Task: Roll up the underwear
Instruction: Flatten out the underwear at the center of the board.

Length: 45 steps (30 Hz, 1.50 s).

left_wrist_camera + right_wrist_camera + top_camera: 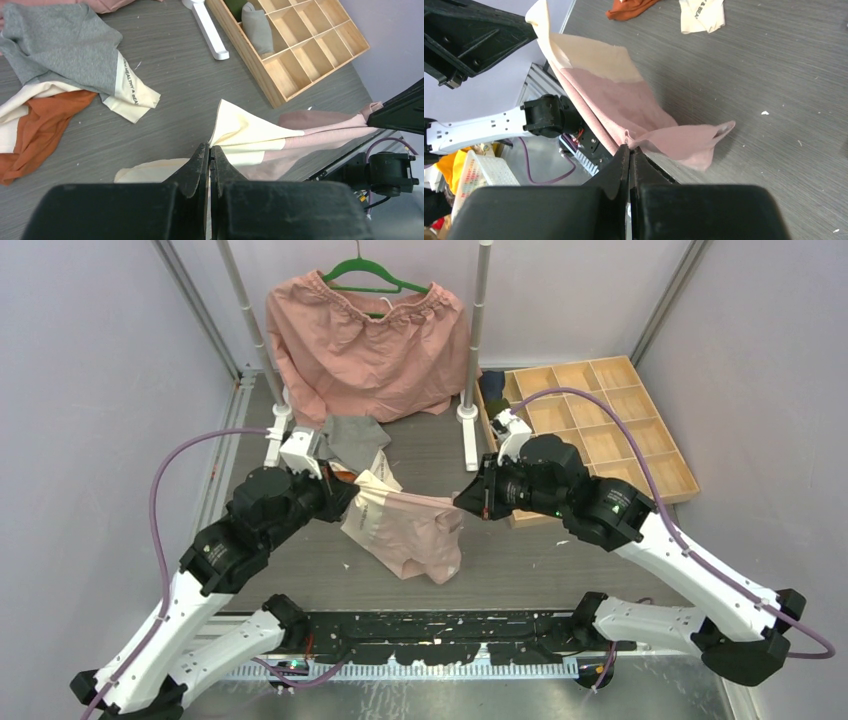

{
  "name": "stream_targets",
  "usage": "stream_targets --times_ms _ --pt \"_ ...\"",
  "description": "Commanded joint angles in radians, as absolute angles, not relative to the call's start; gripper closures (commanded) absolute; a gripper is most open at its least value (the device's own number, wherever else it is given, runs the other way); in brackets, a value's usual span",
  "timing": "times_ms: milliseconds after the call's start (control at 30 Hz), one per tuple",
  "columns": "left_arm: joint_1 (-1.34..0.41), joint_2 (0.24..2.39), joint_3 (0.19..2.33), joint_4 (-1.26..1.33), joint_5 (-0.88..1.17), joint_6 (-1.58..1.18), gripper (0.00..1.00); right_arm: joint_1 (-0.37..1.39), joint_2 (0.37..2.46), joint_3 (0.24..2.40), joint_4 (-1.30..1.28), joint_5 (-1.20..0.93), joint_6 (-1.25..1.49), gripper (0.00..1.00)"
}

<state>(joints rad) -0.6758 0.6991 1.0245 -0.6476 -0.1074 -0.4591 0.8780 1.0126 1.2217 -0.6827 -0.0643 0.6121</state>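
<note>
Left gripper (210, 147) right up close, fingers pinched tight on the cream edge of the pink-and-cream underwear (410, 530). Behind it on the table (520, 560), the grey underwear (355, 440) and an orange pair (40, 125) lie touching in a heap. The held cloth spans across, its top edge pulled taut, to the right gripper (630, 147), clamped shut on its pink edge. Far right, the wooden tray (610, 430) holds a dark roll (257, 30).
</note>
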Motion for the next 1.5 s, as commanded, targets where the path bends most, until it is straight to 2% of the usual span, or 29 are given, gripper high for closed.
stream_targets --times_ms 0,267,367,533,667,733,767,833,867,933,1067,1167,1267,1467 --pt "-0.666 0.641 1.057 -0.699 -0.157 -0.427 0.99 0.933 1.035 1.284 -0.735 -0.091 0.599 0.99" --pt "-0.666 0.591 1.159 -0.829 -0.110 -0.427 0.99 1.177 1.071 1.376 -0.736 0.086 0.643 0.99" --pt "-0.666 0.608 1.199 -0.845 -0.118 -0.425 0.99 1.213 1.057 1.370 -0.737 0.135 0.669 0.99" --pt "-0.666 0.772 1.134 -0.756 -0.117 -0.395 0.99 1.180 1.016 1.258 -0.761 0.337 0.688 0.99" --pt "-0.666 1.018 1.000 -0.473 -0.068 -0.389 0.99 1.001 1.025 1.098 -0.750 0.277 0.679 0.99" --pt "-0.666 1.158 0.949 -0.263 -0.049 -0.396 0.83 0.893 1.038 0.995 -0.727 0.248 0.665 0.85" --pt "-0.666 1.241 0.943 -0.208 -0.050 -0.397 0.71 0.842 1.052 0.955 -0.719 0.243 0.655 0.72" --pt "-0.666 1.421 0.999 -0.199 -0.077 -0.412 0.46 0.772 1.081 0.903 -0.712 0.262 0.635 0.51" --pt "-0.667 1.477 1.035 -0.219 -0.080 -0.420 0.39 0.767 1.089 0.894 -0.712 0.290 0.626 0.44" --pt "-0.669 1.508 1.055 -0.235 -0.098 -0.446 0.33 0.765 1.088 0.892 -0.715 0.329 0.613 0.36" --pt "-0.670 1.395 0.980 -0.252 -0.201 -0.494 0.21 0.762 1.073 0.926 -0.688 0.324 0.567 0.28" --pt "-0.670 1.272 0.912 -0.349 -0.261 -0.539 0.20 0.758 1.104 0.957 -0.655 0.262 0.516 0.27" --pt "-0.670 1.131 0.808 -0.394 -0.256 -0.594 0.23 0.756 1.172 0.986 -0.598 0.163 0.483 0.34" --pt "-0.676 0.873 0.576 -0.327 -0.059 -0.662 0.52 0.752 1.358 1.037 -0.454 0.022 0.474 0.60"
